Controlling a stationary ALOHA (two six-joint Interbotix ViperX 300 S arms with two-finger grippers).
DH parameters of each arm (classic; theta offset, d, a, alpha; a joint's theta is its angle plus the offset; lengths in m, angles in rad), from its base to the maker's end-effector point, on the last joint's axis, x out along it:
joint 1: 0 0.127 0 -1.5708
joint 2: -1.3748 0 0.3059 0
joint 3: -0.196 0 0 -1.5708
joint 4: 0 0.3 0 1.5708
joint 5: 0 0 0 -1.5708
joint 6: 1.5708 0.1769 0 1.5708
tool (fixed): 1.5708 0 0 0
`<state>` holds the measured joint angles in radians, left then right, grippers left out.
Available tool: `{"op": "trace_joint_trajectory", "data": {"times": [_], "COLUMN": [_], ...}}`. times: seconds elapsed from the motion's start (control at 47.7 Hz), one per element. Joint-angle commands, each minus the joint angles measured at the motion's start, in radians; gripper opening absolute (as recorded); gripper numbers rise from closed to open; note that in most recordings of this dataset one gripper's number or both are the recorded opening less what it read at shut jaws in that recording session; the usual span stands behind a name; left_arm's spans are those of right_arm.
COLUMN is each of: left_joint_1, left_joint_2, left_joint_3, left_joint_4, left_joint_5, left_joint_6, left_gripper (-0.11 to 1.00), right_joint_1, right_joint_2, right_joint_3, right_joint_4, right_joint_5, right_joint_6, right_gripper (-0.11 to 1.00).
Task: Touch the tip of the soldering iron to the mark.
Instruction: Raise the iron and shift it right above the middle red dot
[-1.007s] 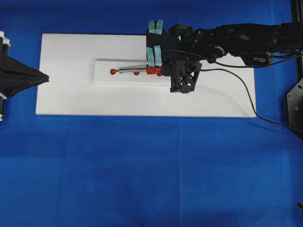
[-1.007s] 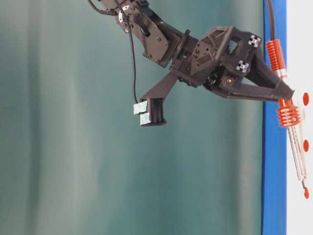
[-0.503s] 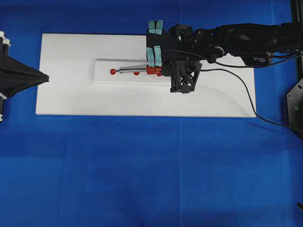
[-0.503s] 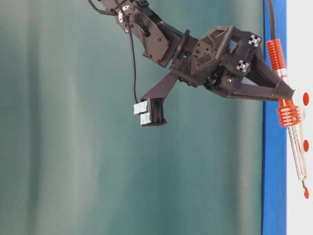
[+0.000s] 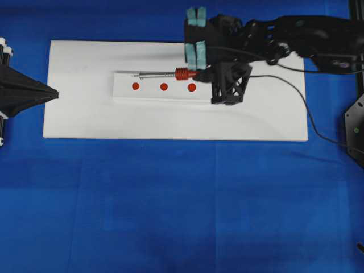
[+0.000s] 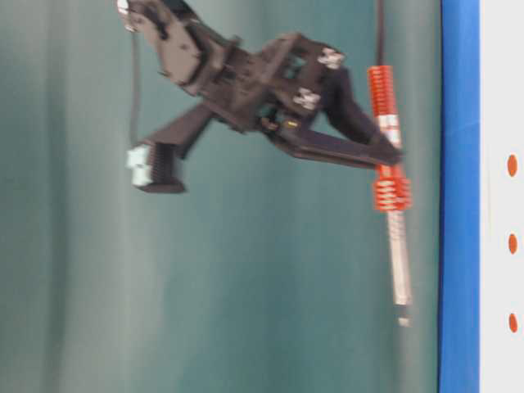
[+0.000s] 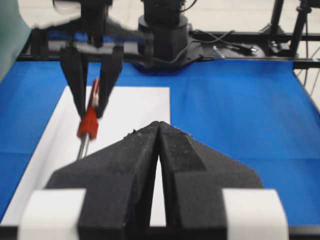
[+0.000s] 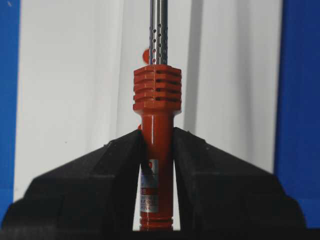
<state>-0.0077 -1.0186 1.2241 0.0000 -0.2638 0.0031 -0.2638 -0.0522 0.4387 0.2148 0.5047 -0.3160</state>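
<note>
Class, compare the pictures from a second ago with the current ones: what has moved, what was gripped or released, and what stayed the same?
The right gripper, fingers clamped on the soldering iron, has lifted it off the leftmost red mark its tip was touching; the table-level view shows the tip clear of the white board. Nothing was gripped or released. The left gripper, shut, and all three marks stayed put.

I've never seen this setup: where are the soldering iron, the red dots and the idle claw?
soldering iron [image 8: 156,95]: right wrist view, ribbed collar.
red dots [image 5: 164,87]: overhead view, middle dot.
left gripper [image 7: 158,131]: left wrist view, closed fingertips.
</note>
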Motion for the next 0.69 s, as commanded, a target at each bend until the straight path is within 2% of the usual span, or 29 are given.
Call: {"op": "trace_joint_trajectory", "data": {"times": [0.0,0.441,0.671], "left_joint_1": [0.003,0.002,0.003], "left_joint_2": [0.005,0.005,0.005], "left_joint_3": [-0.012,-0.011,-0.011], "left_joint_4": [0.002,0.003,0.003], "left_joint_5": [-0.011,-0.012,-0.012], "left_joint_6": [-0.003,-0.009,-0.012], "left_gripper": [0.00,0.00,0.00], "right_joint_1": [-0.002,-0.002,-0.002], "right_joint_2": [-0.057,-0.063,-0.092], "right_joint_3": [-0.028,-0.025,0.018], "right_joint_4": [-0.012,-0.015,-0.015], "right_joint_5": [0.011,0.012,0.012], "right_joint_6": [0.002,0.002,0.006], "right_gripper": [0.06,0.06,0.06]}}
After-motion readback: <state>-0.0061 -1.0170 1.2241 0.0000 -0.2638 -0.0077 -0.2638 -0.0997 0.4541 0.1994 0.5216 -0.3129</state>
